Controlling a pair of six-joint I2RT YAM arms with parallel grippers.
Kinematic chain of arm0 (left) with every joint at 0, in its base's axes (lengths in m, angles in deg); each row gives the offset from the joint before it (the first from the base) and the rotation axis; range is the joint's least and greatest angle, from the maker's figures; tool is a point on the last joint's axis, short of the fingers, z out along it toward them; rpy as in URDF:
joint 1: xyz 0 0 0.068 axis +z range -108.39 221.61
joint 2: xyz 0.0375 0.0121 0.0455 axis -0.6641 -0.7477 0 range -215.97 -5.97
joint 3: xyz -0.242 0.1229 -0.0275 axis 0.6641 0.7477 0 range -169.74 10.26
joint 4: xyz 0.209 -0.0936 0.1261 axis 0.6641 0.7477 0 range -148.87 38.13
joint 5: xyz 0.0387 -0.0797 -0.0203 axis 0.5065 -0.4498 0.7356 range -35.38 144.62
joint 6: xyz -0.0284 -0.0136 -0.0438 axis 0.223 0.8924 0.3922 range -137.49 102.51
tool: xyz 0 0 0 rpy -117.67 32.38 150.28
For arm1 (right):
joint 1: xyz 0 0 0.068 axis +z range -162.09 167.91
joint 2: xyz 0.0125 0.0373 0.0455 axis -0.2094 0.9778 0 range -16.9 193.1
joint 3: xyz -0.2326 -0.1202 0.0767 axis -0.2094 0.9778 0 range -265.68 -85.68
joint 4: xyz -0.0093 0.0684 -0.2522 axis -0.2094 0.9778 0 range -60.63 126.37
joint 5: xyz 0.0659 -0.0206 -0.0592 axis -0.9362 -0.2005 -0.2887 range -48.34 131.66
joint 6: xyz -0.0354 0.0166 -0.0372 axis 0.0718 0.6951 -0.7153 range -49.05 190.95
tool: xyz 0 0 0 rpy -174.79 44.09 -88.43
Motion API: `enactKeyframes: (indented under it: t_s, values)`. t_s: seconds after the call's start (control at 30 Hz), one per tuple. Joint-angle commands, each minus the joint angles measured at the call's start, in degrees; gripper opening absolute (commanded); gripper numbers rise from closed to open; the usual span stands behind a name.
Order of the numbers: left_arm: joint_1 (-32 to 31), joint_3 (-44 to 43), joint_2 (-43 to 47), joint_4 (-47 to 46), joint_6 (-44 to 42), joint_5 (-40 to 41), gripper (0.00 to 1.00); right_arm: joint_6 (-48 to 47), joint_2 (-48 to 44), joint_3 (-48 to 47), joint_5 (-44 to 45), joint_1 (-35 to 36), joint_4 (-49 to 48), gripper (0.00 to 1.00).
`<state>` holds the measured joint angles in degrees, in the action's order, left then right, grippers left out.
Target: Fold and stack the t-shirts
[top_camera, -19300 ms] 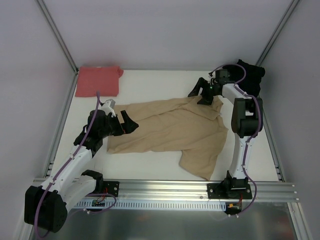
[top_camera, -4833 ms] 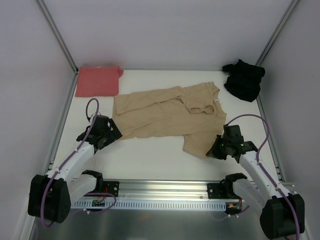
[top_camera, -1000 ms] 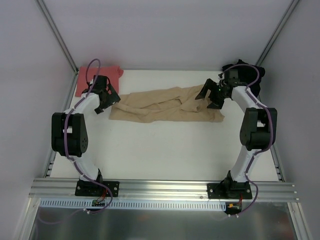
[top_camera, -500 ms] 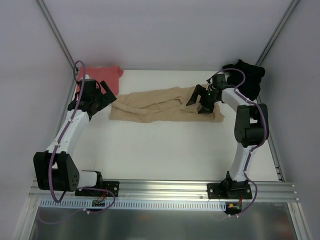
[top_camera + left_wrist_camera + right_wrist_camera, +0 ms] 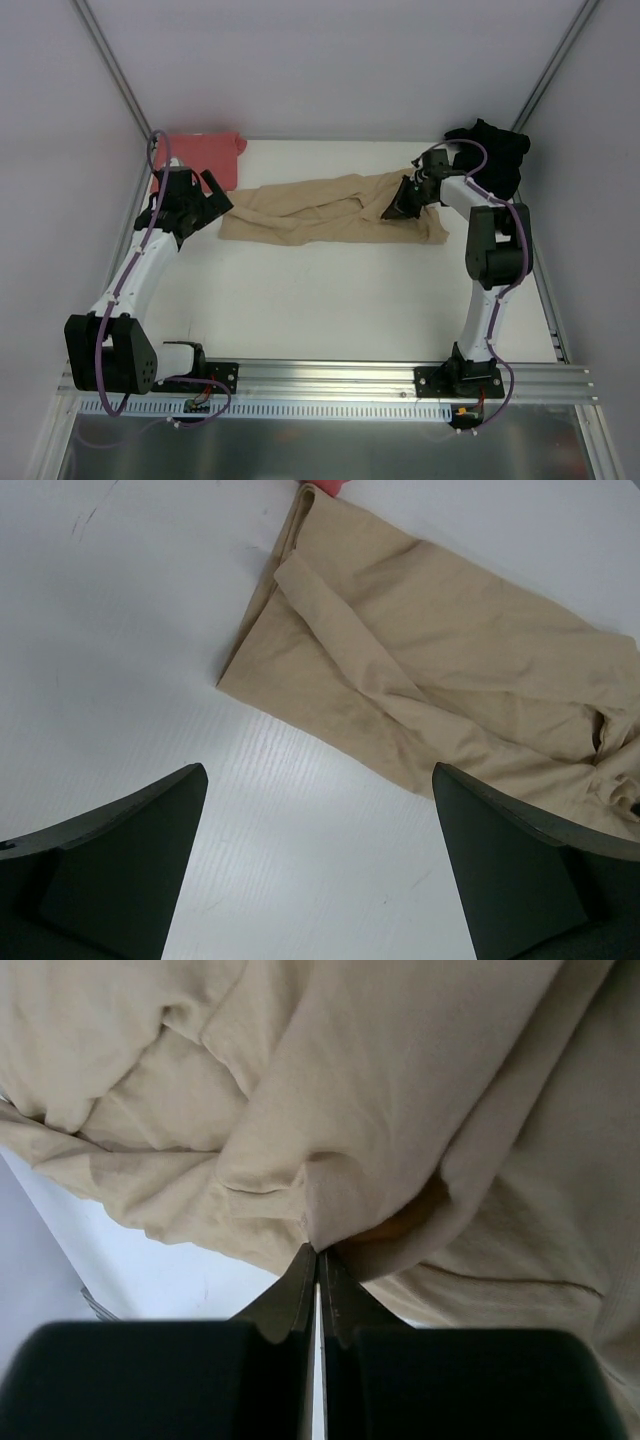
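Note:
The tan t-shirt (image 5: 320, 212) lies bunched in a long band across the middle of the table. My right gripper (image 5: 398, 204) is down on its right part. In the right wrist view that gripper (image 5: 318, 1251) is shut, its tips pinching a raised fold of the tan t-shirt (image 5: 400, 1080). My left gripper (image 5: 212, 198) hovers just left of the shirt's left end. It stands open (image 5: 318, 772) over bare table, with the tan t-shirt (image 5: 430, 680) ahead of it. The salmon-red t-shirt (image 5: 195, 160) lies folded at the back left. The black t-shirt (image 5: 492, 158) sits crumpled at the back right.
Grey walls with metal posts (image 5: 112, 75) close in the white table (image 5: 320, 300) at left, right and back. An aluminium rail (image 5: 320, 378) carrying both arm bases runs along the near edge. A corner of the salmon-red t-shirt (image 5: 322, 488) shows at the top of the left wrist view.
My right gripper has gone from open to shut on a fold of the tan t-shirt. The left arm has drawn back to the left and stays open.

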<state>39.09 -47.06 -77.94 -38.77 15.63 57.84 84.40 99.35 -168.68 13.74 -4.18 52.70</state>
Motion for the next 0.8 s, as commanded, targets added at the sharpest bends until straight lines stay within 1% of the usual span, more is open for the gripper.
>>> enactKeyframes:
  t_s: [0.0, 0.13, 0.3, 0.53, 0.57, 0.6, 0.63, 0.67, 0.77]
  values:
    - [0.2, 0.5, 1.9, 0.1, -1.5, -1.2, 0.99, 0.5, -0.1, -5.4, -1.2, 0.4, -0.4, 0.00]
    - [0.2, 1.3, 1.9, -0.3, -1.5, -1.6, 0.99, 0.3, 2.0, -11.9, -1.4, 0.4, 2.4, 0.00]
    - [0.2, 2.1, 1.9, -0.8, -1.5, -2.1, 0.98, 1.2, 5.2, -20.9, -2.2, 0.8, 2.9, 0.01]
    - [0.2, 2.3, 2.1, -0.7, -1.8, -2.6, 0.99, 2.3, 14.8, -32.0, -3.2, 1.2, 4.1, 0.01]
    - [0.2, 2.3, 2.0, -0.6, -1.9, -2.6, 0.99, 2.7, 15.7, -32.7, -3.4, 1.2, 4.2, 0.07]
    - [0.2, 2.3, 2.1, -0.6, -1.9, -2.6, 0.99, 2.7, 16.5, -33.4, -3.5, 1.2, 4.2, 0.22]
    - [0.2, 2.3, 2.0, -0.5, -2.0, -2.6, 0.99, 2.7, 17.7, -34.3, -3.7, 1.2, 4.0, 0.58]
    - [0.2, 2.4, 2.0, -0.6, -2.0, -2.8, 0.99, 2.6, 18.1, -34.3, -3.8, 1.2, 3.7, 0.99]
    - [0.2, 2.7, 1.8, -0.7, -1.9, -3.0, 0.99, 2.5, 17.2, -31.4, -4.2, 1.2, -0.1, 1.00]
